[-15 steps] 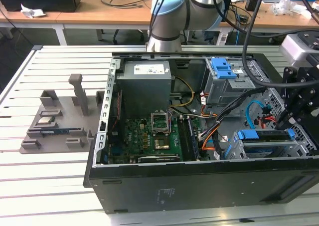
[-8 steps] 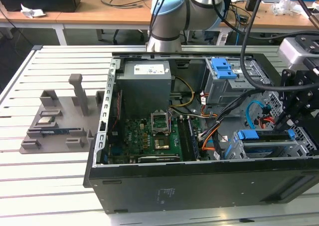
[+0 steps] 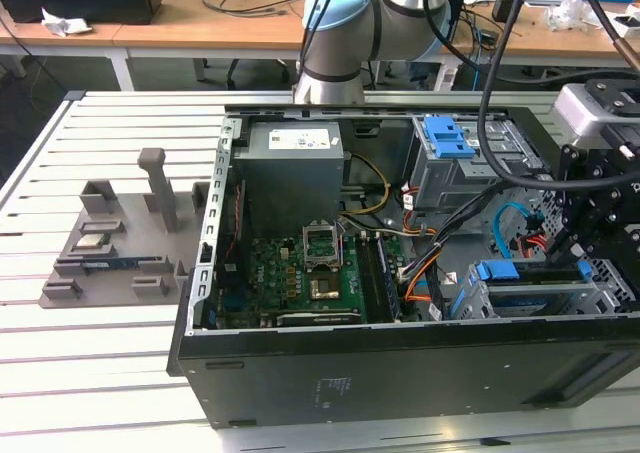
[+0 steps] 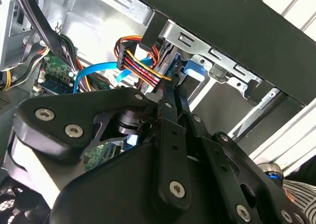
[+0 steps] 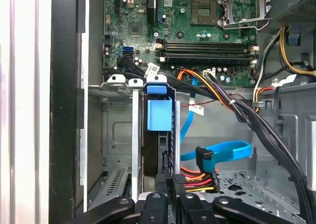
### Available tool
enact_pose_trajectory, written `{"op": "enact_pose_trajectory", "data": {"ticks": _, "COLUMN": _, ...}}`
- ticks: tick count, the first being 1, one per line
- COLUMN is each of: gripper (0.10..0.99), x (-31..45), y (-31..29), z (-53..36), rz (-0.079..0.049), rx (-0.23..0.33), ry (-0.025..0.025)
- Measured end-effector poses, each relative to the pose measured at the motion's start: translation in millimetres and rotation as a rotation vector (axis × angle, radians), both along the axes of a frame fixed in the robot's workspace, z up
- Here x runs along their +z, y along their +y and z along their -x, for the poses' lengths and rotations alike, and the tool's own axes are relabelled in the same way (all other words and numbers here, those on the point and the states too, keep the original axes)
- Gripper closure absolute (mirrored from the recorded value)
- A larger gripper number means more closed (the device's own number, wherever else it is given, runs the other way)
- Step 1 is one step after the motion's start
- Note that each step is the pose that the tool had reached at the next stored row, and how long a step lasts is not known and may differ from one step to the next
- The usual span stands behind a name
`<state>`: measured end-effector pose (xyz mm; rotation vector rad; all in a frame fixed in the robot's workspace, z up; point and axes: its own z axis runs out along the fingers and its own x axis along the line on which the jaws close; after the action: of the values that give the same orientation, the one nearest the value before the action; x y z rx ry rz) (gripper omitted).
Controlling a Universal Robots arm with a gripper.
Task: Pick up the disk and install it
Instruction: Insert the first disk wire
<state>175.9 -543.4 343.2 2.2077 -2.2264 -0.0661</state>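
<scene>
Closest to the exterior camera is the black side wall of the open computer case [image 3: 400, 373], which lies on a white slatted table [image 3: 100, 373]. At the exterior view's left, well apart from the arm, a grey fixture [image 3: 110, 253] rests on the table beside the case, with some small parts in its slots. Inside the case, going to the exterior view's right, comes first the green motherboard [image 3: 290, 283] with its open processor socket [image 3: 322, 241], and behind it stands a big grey box with a white label [image 3: 292, 168]. Behind the case rises the robot arm [image 3: 350, 33], grey with light blue joint caps. Next comes a bundle of black and coloured cables [image 3: 420, 263], and at the far side a grey metal cage with a blue latch [image 3: 450, 163]. Nearer to the front wall, the disk [image 3: 500, 271] sits on its edge in a metal bay [image 3: 520, 303] at the exterior view's right end of the case, its blue frame facing the motherboard. In the first wrist view the disk [image 5: 159, 112] stands between two thin metal rails of this bay, with a blue data cable [image 5: 222, 150] and a plug of orange, red and yellow wires [image 5: 197, 177] just beside it. The black gripper [image 3: 575, 258] hangs over the end of the disk away from the motherboard; in both wrist views it [image 5: 170, 179] reaches down to this end, very near the blue frame [image 4: 195, 70]. Whether the gripper [image 4: 173, 93] is closed on the disk or only next to it, I cannot tell.
</scene>
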Motion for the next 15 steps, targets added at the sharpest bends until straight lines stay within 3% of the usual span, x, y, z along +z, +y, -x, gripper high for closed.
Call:
{"op": "enact_pose_trajectory", "data": {"ticks": 9, "gripper": 0.922, "x": -3.7, "y": 0.0, "z": 2.0, "rz": -0.001, "rx": 0.0, "ry": 0.0001}}
{"op": "enact_pose_trajectory", "data": {"ticks": 10, "gripper": 0.847, "x": -3.6, "y": 0.0, "z": 2.0, "rz": -0.001, "rx": 0.0, "ry": 0.0001}}
{"op": "enact_pose_trajectory", "data": {"ticks": 11, "gripper": 0.847, "x": -3.3, "y": 0.0, "z": 2.0, "rz": 0.0, "rx": 0.0, "ry": 0.0001}}
{"op": "enact_pose_trajectory", "data": {"ticks": 12, "gripper": 0.847, "x": -0.4, "y": 0.1, "z": 2.0, "rz": 0.0, "rx": 0.0, "ry": -0.0001}}
{"op": "enact_pose_trajectory", "data": {"ticks": 14, "gripper": 0.863, "x": 13.5, "y": 2.5, "z": 2.1, "rz": 0.002, "rx": 0.0, "ry": -0.0024}}
{"op": "enact_pose_trajectory", "data": {"ticks": 15, "gripper": 0.98, "x": 20.5, "y": 3.8, "z": 2.1, "rz": 0.002, "rx": 0.0, "ry": -0.0035}}
